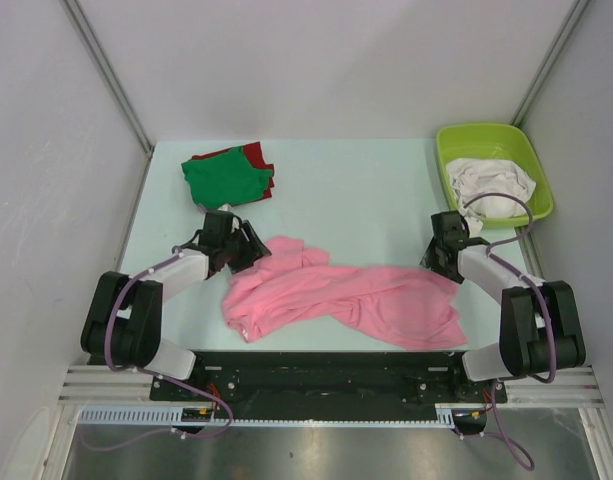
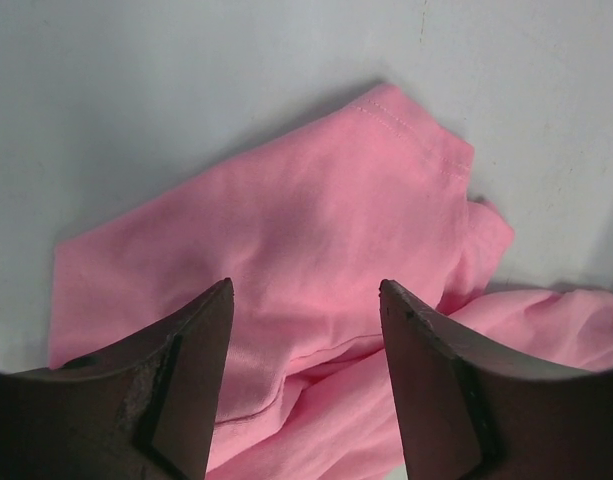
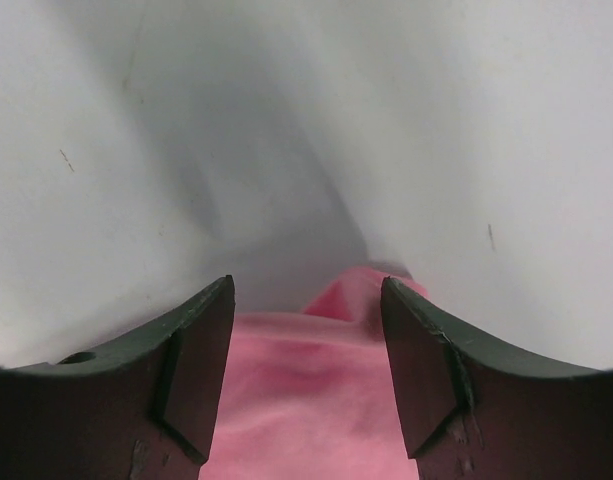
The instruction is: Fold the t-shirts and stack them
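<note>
Pale table [image 1: 366, 190], top view: pink t-shirt [image 1: 346, 300] crumpled lower centre, green t-shirt [image 1: 224, 178] folded upper left.
Left wrist: left gripper [image 2: 306, 290] spread over pink cloth.
Right wrist: right gripper [image 3: 306, 285] spread above pink edge.
Advisable: pinch single layers, pull taut evenly.

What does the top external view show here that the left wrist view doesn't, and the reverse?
Only top external: the green t-shirt folded on the red t-shirt at the far left of the table, the lime tub holding white t-shirts, and the right gripper at the right end of the pink t-shirt. Only left wrist: the stitched hem of the pink fabric, close up. Both: the pink t-shirt, crumpled and unfolded, the table, and the open left gripper over the shirt's left end.
</note>
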Controlling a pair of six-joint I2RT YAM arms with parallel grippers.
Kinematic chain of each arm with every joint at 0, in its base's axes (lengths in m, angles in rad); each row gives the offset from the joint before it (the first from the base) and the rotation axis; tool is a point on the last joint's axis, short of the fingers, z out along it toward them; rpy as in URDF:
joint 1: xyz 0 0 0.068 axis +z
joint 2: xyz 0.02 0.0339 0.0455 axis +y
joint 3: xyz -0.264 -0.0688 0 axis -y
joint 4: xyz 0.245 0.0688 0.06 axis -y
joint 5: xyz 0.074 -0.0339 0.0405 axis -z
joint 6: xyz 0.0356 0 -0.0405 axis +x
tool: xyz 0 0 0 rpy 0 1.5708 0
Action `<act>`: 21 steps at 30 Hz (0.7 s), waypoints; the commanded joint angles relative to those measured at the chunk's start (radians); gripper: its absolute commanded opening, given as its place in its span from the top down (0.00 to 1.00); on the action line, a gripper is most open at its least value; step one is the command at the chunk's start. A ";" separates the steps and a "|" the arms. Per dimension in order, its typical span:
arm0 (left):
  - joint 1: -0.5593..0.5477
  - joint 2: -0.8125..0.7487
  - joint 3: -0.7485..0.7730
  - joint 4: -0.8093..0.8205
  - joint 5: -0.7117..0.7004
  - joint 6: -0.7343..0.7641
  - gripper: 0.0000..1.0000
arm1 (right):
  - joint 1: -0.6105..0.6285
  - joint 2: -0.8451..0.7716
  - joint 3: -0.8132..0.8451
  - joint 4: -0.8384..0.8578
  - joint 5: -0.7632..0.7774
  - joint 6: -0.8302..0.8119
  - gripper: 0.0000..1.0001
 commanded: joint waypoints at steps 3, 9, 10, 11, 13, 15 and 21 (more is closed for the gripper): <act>-0.002 0.003 0.026 0.025 0.031 -0.023 0.35 | 0.011 -0.064 -0.015 -0.087 0.088 0.102 0.34; -0.002 -0.018 0.022 0.014 0.030 -0.023 0.35 | 0.020 -0.018 -0.030 -0.142 0.091 0.225 0.38; -0.002 -0.015 0.023 0.008 0.027 -0.023 0.35 | 0.029 -0.014 -0.035 -0.145 0.089 0.235 0.39; -0.002 -0.012 0.028 0.009 0.028 -0.022 0.35 | 0.034 -0.002 -0.036 -0.147 0.094 0.246 0.40; -0.002 -0.007 0.031 0.009 0.030 -0.023 0.35 | 0.045 0.020 -0.043 -0.142 0.091 0.260 0.56; -0.002 0.005 0.040 0.009 0.033 -0.022 0.35 | 0.048 0.031 -0.053 -0.121 0.080 0.263 0.92; -0.002 0.039 0.086 -0.012 0.027 -0.005 0.35 | 0.052 0.022 -0.073 -0.083 0.054 0.265 1.00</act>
